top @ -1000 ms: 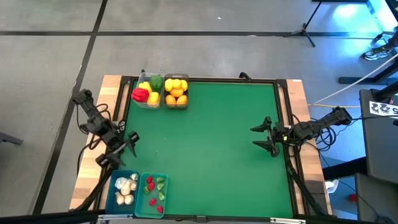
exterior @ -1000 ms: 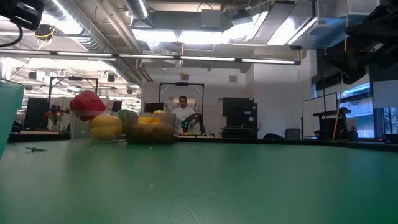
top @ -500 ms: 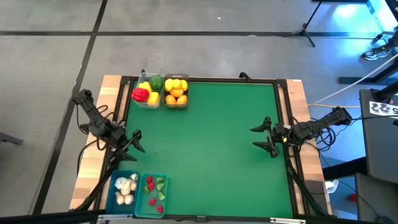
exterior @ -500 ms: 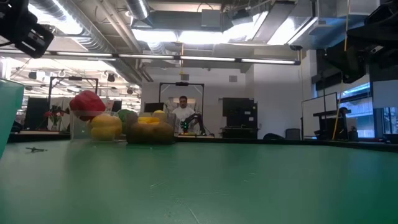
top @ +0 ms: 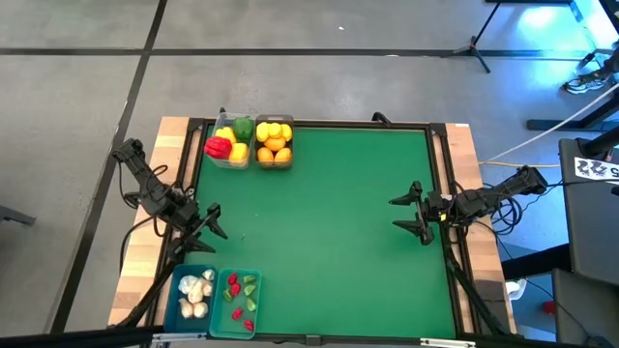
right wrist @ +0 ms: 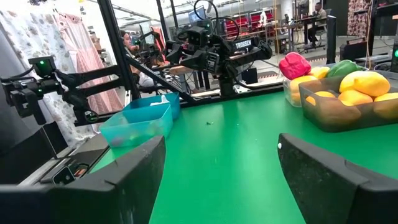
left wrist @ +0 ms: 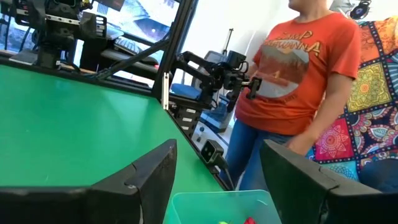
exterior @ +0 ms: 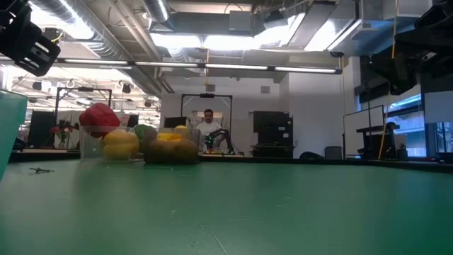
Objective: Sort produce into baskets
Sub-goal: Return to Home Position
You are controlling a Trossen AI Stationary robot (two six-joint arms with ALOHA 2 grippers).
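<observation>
Four baskets stand on the green mat. At the far left, a clear basket (top: 230,143) holds red, yellow and green peppers. The dark basket (top: 274,142) beside it holds lemons and oranges. At the near left, one teal basket (top: 193,295) holds garlic bulbs and another teal basket (top: 242,300) holds red and green chilies. My left gripper (top: 211,221) hangs open over the mat's left edge, above the teal baskets, with nothing between its fingers. My right gripper (top: 414,215) hangs open at the mat's right edge, also with nothing in it.
A person in an orange shirt (left wrist: 298,68) stands just beyond the table's near edge. The black frame rails (top: 445,193) run along the mat's sides. The bare green mat (top: 338,222) stretches between the two grippers.
My left gripper has rolled and swung its fingers round toward the table's right edge, sinking a little above the teal baskets. Its fingers stay open. The right arm and all baskets have kept still.
</observation>
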